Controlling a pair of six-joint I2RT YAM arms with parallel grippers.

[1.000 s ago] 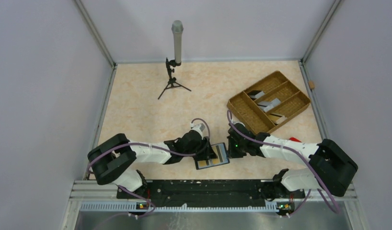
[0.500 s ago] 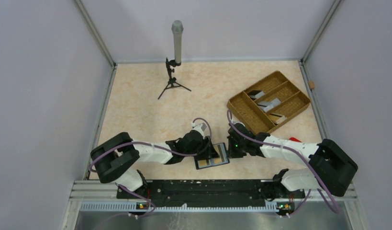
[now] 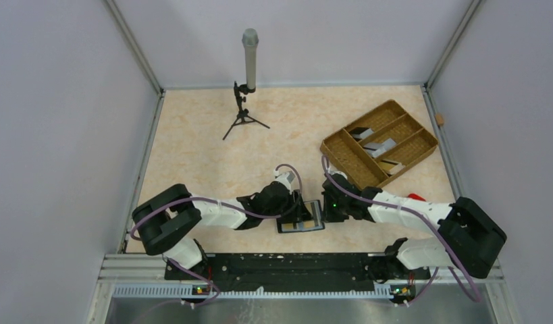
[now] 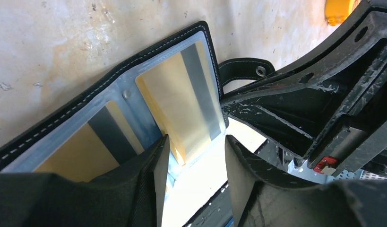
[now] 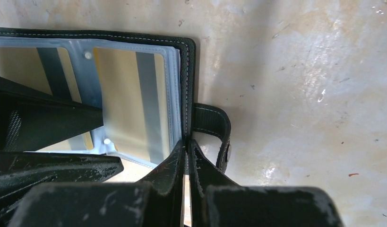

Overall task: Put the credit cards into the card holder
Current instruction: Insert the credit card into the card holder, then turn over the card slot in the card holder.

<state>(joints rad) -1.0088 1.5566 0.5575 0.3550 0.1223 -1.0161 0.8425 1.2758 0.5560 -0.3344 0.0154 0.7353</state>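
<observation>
**Wallet** (image 4: 130, 90): black, bifold, white stitching. It lies open and flat on the table (image 3: 192, 148), lining upward, close to the front edge and between the two arms. Its lining is pale blue with clear pockets.

**Gold cards** (image 4: 175, 109): two, each with a grey stripe. They sit side by side, one in each half of the wallet.

**Clasp tab** (image 5: 211, 125): short black strap with a stud, sticking out from the wallet's right edge onto the table.

**Left gripper** (image 4: 196, 144): fingers spread apart at the wallet's near edge. One finger is over the lining, the other past the edge. Nothing is clamped between them.

**Right gripper** (image 5: 186, 144): fingers drawn almost together, with only a thin slit between them. The tips appear to nip the wallet's right edge, where the tab is attached.

**Tray** (image 3: 346, 160): brown, woven, divided into compartments. It sits at an angle on the right of the table, well apart from the wallet.

**Loose cards** (image 3: 380, 145): a few, pale and dark, lying in separate compartments of the tray.

**Microphone** (image 3: 249, 61): grey, upright on a small black tripod near the back wall.
</observation>
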